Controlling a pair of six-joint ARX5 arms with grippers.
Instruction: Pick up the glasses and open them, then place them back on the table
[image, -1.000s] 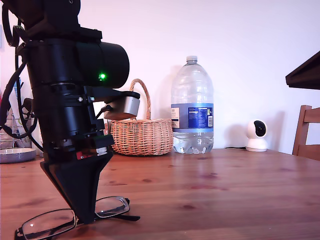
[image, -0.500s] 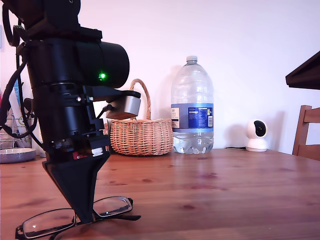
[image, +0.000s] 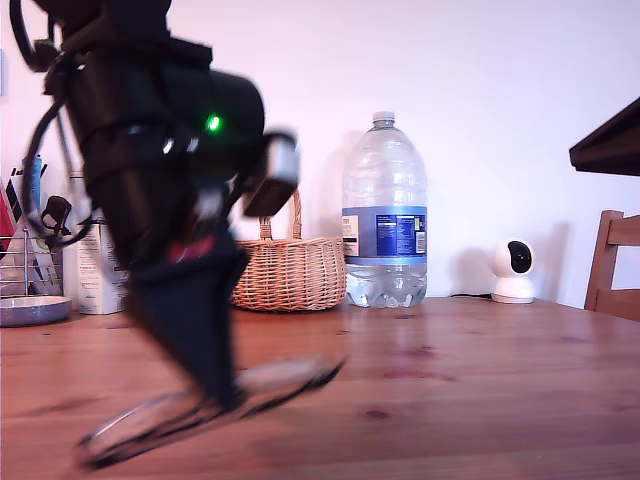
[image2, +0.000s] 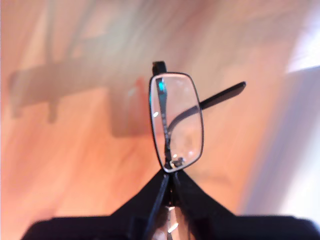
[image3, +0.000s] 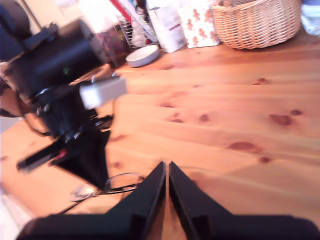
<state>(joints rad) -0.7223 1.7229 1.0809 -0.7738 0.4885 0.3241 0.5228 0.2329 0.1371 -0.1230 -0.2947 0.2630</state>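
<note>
Black wire glasses (image2: 176, 125) sit pinched at the bridge in my first end effector (image2: 170, 187), tilted just above the table (image: 480, 380) (exterior view blurred); my second end effector (image3: 166, 175) is closed, empty.

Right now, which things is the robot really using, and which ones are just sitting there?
Using: the glasses, pinched in my first pincer; the table.

Just sitting there: wicker basket, water bottle, little white camera, grey bowl, chair.

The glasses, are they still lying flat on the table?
No, my first claw pinches the glasses at the bridge, lifted and tilted above the table.
</note>
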